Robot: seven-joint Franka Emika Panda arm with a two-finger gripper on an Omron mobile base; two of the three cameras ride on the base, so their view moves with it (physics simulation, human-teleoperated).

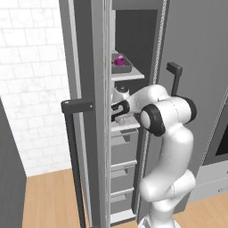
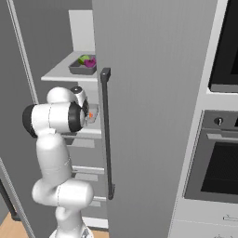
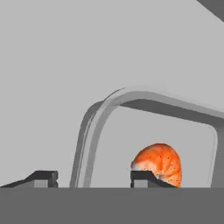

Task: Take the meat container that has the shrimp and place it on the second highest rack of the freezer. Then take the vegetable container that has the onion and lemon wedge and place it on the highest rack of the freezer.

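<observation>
Hand view: an orange, speckled, curled shrimp (image 3: 158, 162) lies in a smooth grey tray with rounded corners, the meat container (image 3: 100, 127); the two dark fingers (image 3: 94, 179) stand apart astride its rim, one outside, one inside just beside the shrimp.
Left base view: the tall grey freezer (image 1: 89, 89) stands open, and the white arm reaches inside to the second highest rack (image 1: 127, 126).
Highest rack (image 1: 129, 75): a pale flat shelf carrying the vegetable container (image 1: 122, 67), a dark grey tray, with the round magenta onion (image 1: 119, 60) in it.
Right base view: a green lemon wedge (image 2: 84, 59) shows beside the onion in the upper tray; a speck of orange shows on the rack below, by the hand.
Door handles: long dark vertical bars.
</observation>
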